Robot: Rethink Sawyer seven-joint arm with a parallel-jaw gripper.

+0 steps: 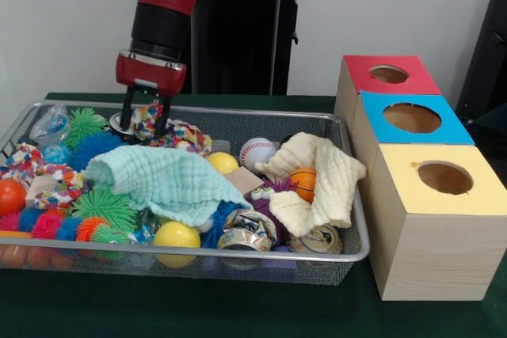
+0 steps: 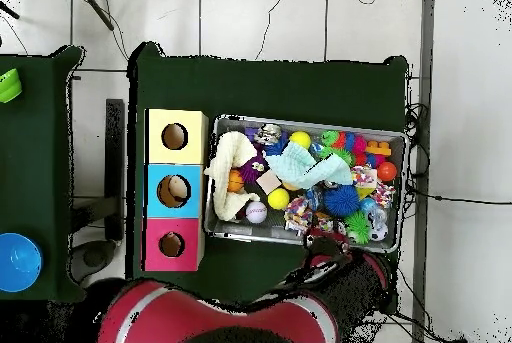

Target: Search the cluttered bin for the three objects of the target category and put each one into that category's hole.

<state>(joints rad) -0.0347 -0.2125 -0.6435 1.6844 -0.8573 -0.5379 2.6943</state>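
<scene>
My gripper (image 1: 145, 119) is low over the far left part of the wire bin (image 1: 238, 113), its fingers (image 1: 127, 110) open on either side of a knot of a multicoloured rope toy (image 1: 147, 116). The rope's other end (image 1: 187, 135) trails right over the clutter. A second rope toy (image 1: 49, 176) lies at the left. In the overhead view the arm covers the gripper near the bin's lower edge (image 2: 300, 243). Beside the bin stand three boxes with round holes: red (image 1: 360, 69), blue (image 1: 379, 110) and yellow (image 1: 420, 195).
The bin holds a mint cloth (image 1: 158, 180), a cream cloth (image 1: 325, 184), spiky balls (image 1: 103, 207), a baseball (image 1: 257, 152), yellow balls (image 1: 176, 235), an orange ball (image 1: 303, 180) and crushed cans (image 1: 317, 239). A blue bowl (image 2: 18, 261) sits on a side table.
</scene>
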